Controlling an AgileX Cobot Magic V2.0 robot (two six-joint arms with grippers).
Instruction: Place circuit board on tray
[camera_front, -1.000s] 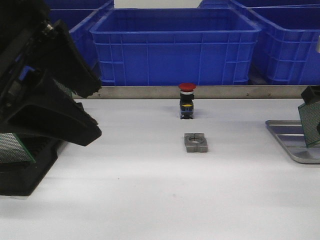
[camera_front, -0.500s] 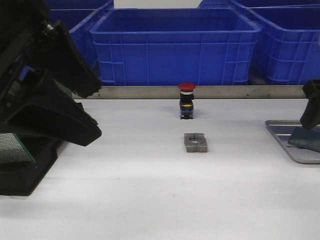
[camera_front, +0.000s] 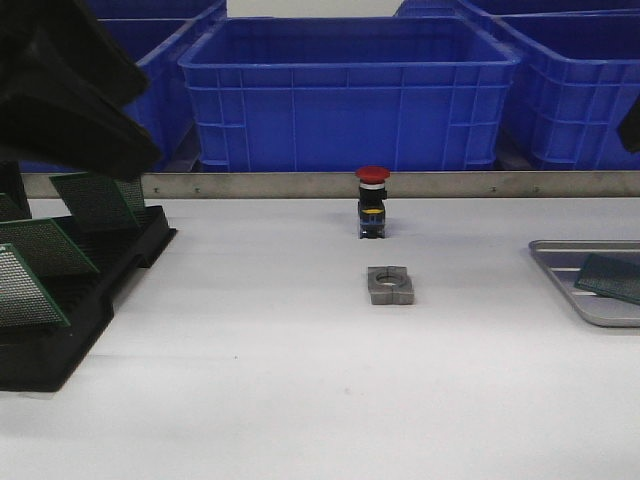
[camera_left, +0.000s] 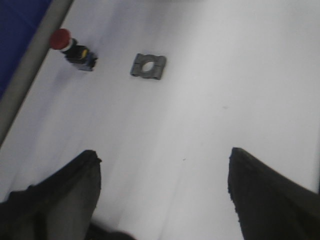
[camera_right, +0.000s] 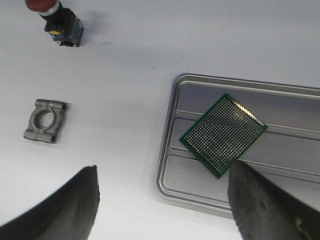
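The silver ridged tray (camera_front: 592, 308) lies at the table's right edge. A green circuit board (camera_front: 612, 278) lies flat on it, skewed across the ridges. In the right wrist view the board (camera_right: 223, 134) rests on the tray (camera_right: 168, 150), and my right gripper (camera_right: 164, 170) is open and empty above them, touching nothing. My left gripper (camera_left: 162, 160) is open and empty high above bare table. Its arm (camera_front: 60, 90) is the black mass at the upper left of the front view. Several more green boards (camera_front: 95, 200) stand in the black slotted rack (camera_front: 60, 335) at the left.
A red-capped push button (camera_front: 373, 200) and a grey metal clamp block (camera_front: 391, 285) sit mid-table; both also show in the left wrist view, button (camera_left: 67, 45) and clamp (camera_left: 148, 66). Deep blue bins (camera_front: 350, 90) line the back behind a metal rail.
My right gripper let the board go onto the tray and rose almost out of the front view. My left arm lifted up, uncovering the rack's boards.
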